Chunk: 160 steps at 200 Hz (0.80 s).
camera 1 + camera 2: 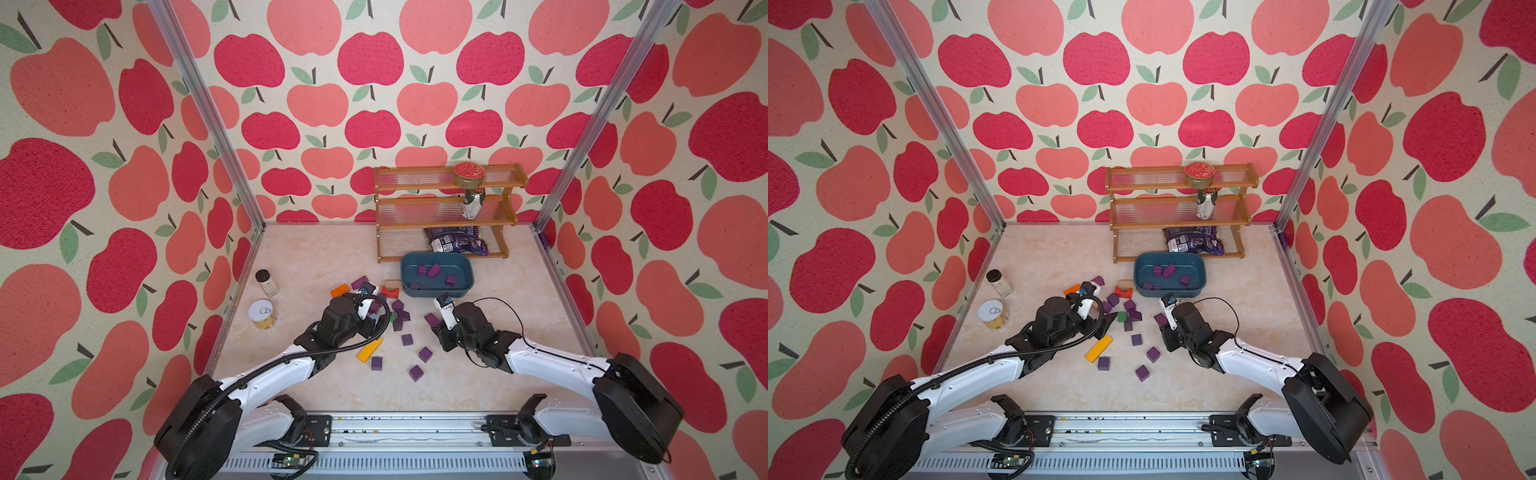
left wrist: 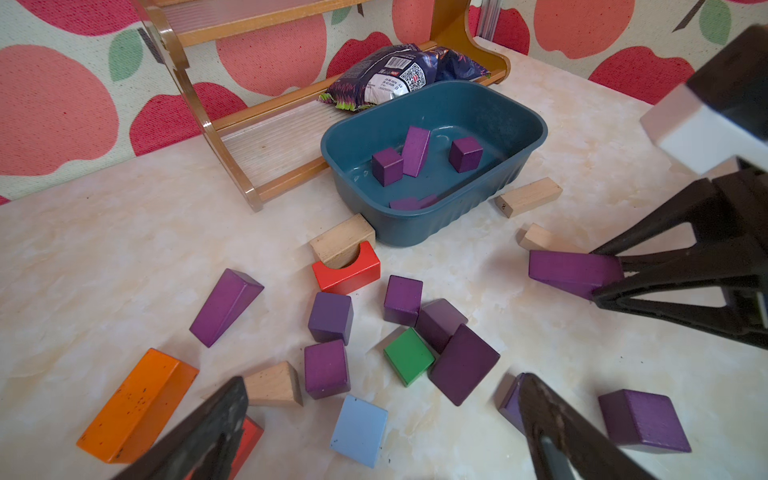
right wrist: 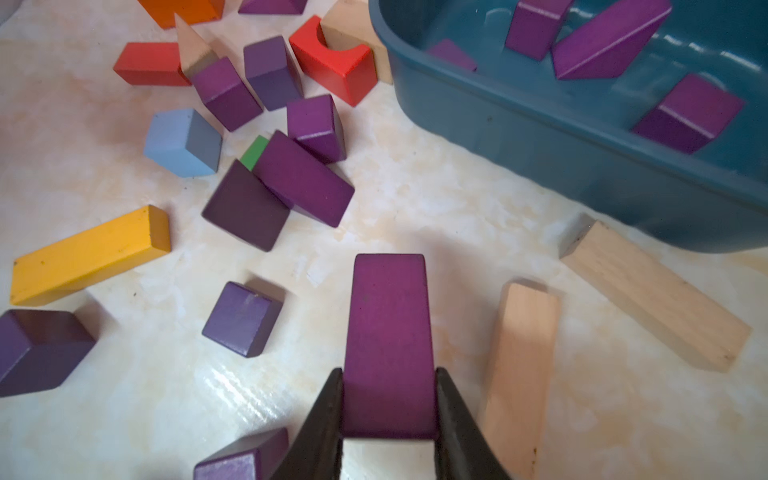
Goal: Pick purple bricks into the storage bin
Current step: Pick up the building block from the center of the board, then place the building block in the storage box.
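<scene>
Purple bricks [image 2: 330, 318], storage bin [image 2: 415, 224], table [image 2: 124, 249]
Right gripper [image 3: 389, 376] clamped on a long purple brick [image 3: 388, 328], near the storage bin but outside it; left gripper [image 2: 382, 384] spread wide and empty above loose purple bricks on the table; several purple bricks already inside the bin; other-coloured blocks [image 2: 347, 270] mixed among the loose ones.

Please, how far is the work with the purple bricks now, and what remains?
Done: about five purple bricks lie in the storage bin. In hand: the right gripper is shut on a long purple brick near the bin, not yet over it. The left gripper is open and empty above the cluster. Left: roughly ten loose purple bricks on the table.
</scene>
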### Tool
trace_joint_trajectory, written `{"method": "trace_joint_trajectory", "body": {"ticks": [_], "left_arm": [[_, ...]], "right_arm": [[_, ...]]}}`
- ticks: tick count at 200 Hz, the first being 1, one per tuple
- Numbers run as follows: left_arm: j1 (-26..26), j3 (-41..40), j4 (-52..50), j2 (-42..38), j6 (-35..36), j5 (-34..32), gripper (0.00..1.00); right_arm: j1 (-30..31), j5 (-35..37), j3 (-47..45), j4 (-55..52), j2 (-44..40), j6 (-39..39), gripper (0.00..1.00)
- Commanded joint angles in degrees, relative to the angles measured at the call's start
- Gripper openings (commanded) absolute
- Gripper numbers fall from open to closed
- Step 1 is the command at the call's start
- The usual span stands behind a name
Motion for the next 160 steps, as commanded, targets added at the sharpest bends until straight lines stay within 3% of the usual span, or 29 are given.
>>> {"method": "trace_joint_trajectory", "body": {"ticks": [1,86,160], "left_arm": [[0.3,1.6,-0.8,0.6,-0.9,0.4,0.99],[0.4,1.3,-0.1,1.3,-1.1,0.5,0.99],[0.4,1.4,0.3,2.9,-0.4,0.5,0.99]], "right_arm": [[-0.1,1.9,3.7,-1.9,-1.3,-1.4,0.26],[-5.0,3.1,17.3,-6.1,5.5,-1.6,0.25],[-10.5,-1.7,31.1,-6.3,21.1,-1.8,0.25]]}}
